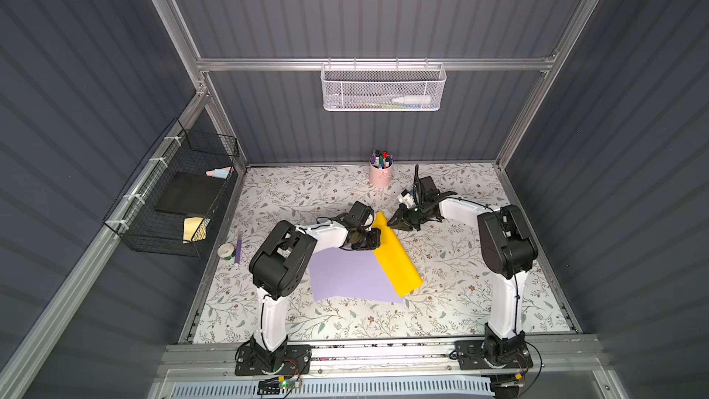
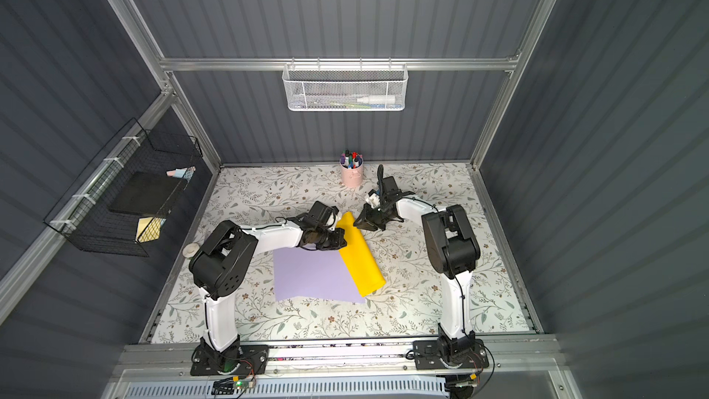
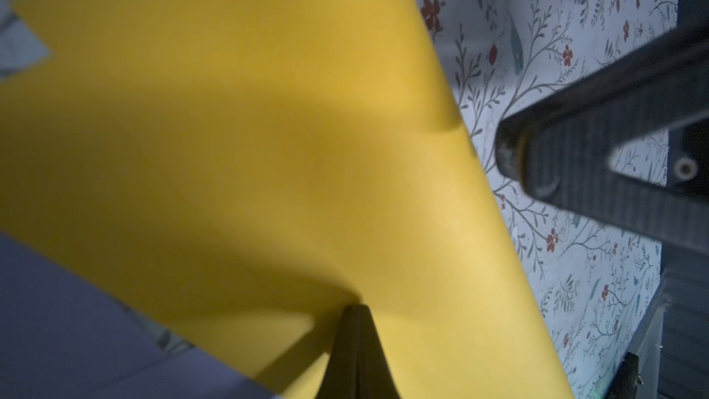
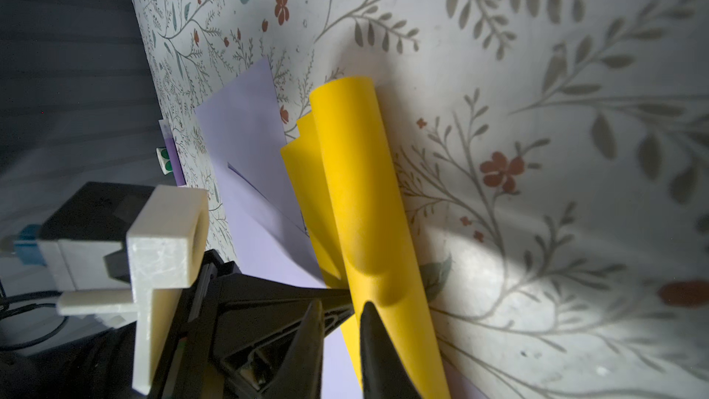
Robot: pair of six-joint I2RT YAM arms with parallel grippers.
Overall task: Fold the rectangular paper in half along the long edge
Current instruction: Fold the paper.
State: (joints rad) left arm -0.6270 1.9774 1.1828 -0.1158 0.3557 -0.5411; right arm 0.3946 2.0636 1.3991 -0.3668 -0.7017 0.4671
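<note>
Yellow paper (image 1: 395, 259) curled over lengthwise in a loose, uncreased fold, mid-worktop (image 1: 460, 262), overlapping the right edge of a lilac sheet (image 1: 345, 274). Left claw (image 3: 355, 308) pinched tight on the paper's edge near its far end. Right claw (image 4: 341, 303) narrowly parted, just beside that end.

Matt yellow paper (image 1: 397, 262), smooth lilac paper (image 1: 345, 278), matt floral table cover (image 1: 460, 301), white metal mesh basket (image 1: 364, 90)

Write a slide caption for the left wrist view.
Left gripper pinches the curled yellow paper over a lilac sheet.
</note>
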